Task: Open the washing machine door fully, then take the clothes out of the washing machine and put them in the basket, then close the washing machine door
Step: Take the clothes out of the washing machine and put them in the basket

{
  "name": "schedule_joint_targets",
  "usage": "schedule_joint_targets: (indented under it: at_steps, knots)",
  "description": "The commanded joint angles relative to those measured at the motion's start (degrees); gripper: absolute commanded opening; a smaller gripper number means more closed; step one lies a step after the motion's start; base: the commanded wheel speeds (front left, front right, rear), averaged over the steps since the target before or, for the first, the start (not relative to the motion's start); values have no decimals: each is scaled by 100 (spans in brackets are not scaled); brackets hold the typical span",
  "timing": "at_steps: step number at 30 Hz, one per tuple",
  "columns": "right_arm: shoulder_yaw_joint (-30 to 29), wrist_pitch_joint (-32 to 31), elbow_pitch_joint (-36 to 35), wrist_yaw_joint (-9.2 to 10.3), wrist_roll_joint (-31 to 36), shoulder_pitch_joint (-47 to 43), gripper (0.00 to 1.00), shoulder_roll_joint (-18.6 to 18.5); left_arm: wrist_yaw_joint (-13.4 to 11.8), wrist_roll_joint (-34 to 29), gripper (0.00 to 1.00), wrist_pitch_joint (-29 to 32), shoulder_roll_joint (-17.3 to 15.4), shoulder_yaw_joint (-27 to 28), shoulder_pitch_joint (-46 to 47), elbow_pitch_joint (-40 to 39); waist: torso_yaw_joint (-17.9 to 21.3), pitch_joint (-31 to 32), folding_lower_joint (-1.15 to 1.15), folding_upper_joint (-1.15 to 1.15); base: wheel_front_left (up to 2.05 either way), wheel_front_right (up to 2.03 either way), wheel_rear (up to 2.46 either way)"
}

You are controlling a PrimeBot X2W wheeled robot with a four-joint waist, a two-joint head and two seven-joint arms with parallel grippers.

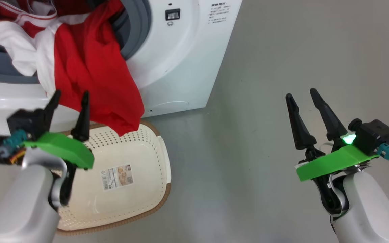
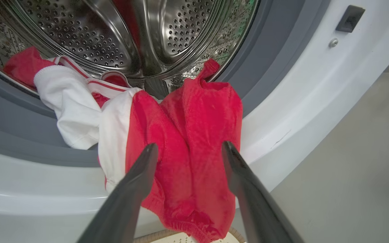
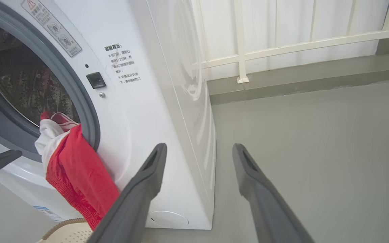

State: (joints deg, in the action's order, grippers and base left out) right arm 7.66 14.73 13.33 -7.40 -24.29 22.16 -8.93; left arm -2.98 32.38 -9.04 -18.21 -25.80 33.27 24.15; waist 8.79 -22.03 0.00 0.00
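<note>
Both left gripper [image 1: 72, 92] and right gripper [image 1: 301, 93] gape empty; clothes [image 1: 89, 67] spill from the washing machine [image 1: 181, 60] beyond left fingers [image 2: 130, 195], overhanging the basket [image 1: 147, 141].

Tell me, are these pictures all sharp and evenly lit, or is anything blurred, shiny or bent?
Head view: the left pincer and its mount look smeared, while the right pincer is crisp, with a green lamp glowing beside it. Left wrist view: the steel drum gleams with bright reflections. Right wrist view: the straight edges of the washing machine bow, and its glossy side mirrors the railing.
</note>
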Motion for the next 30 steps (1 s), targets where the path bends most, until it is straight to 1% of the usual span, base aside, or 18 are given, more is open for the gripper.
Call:
schedule_joint_targets:
  at_steps: [1,7,18,19,25,30]
  knots:
    - [135,27,-169,-9,27,63,100,31,82,4,100,46,-222,188,318,33,50,-74,0,0,0,0,0]
    - [133,27,-193,-9,28,130,100,71,235,-16,100,145,-236,160,925,648,144,-224,0,0,0,0,0]
    - [162,27,-218,-9,45,213,100,154,465,30,100,367,-165,135,2008,1885,291,-452,0,0,0,0,0]
    - [162,27,-218,-9,45,213,100,154,465,30,100,367,-165,135,2008,1885,291,-452,0,0,0,0,0]
    - [217,27,-221,-9,38,275,100,212,549,102,100,547,-132,156,2546,2533,421,-555,0,0,0,0,0]
    - [241,27,-216,-9,32,320,100,254,563,81,100,734,-146,119,3004,3033,535,-667,0,0,0,0,0]
